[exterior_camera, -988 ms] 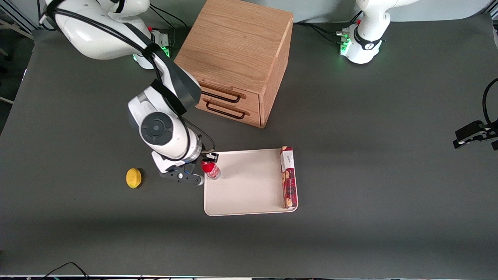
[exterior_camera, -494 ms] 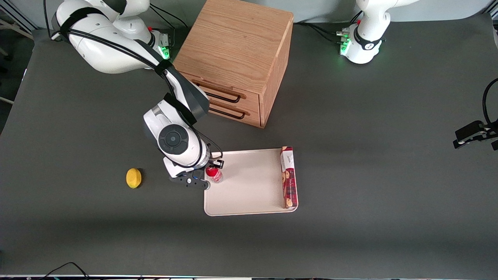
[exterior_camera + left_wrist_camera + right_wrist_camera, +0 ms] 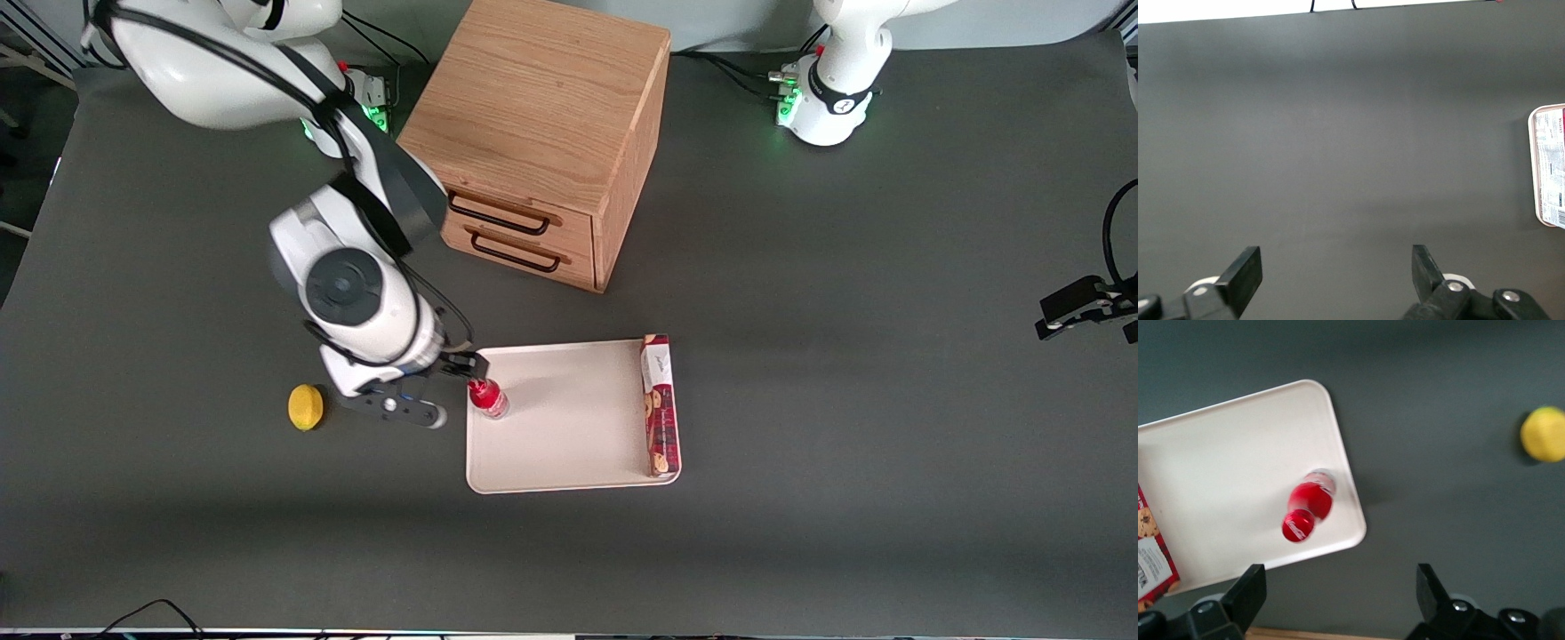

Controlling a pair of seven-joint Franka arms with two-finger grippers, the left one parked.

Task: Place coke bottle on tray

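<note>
The coke bottle (image 3: 487, 396), small and red with a red cap, stands upright on the cream-white tray (image 3: 569, 436), close to the tray's corner toward the working arm's end. My right gripper (image 3: 451, 377) is open and empty. It hangs above the table just off that tray corner, apart from the bottle. In the right wrist view the bottle (image 3: 1309, 506) stands free on the tray (image 3: 1225, 467), clear of my open gripper (image 3: 1338, 590); the two dark fingers are spread wide with only table between them.
A long red cookie box (image 3: 660, 404) lies along the tray's edge toward the parked arm's end; it also shows in the left wrist view (image 3: 1551, 167). A yellow lemon (image 3: 306, 407) lies on the table beside my gripper. A wooden drawer cabinet (image 3: 542, 124) stands farther from the front camera.
My gripper has let go of the bottle and lifted a little, still close to the tray's corner. The bottle stays standing on the tray.
</note>
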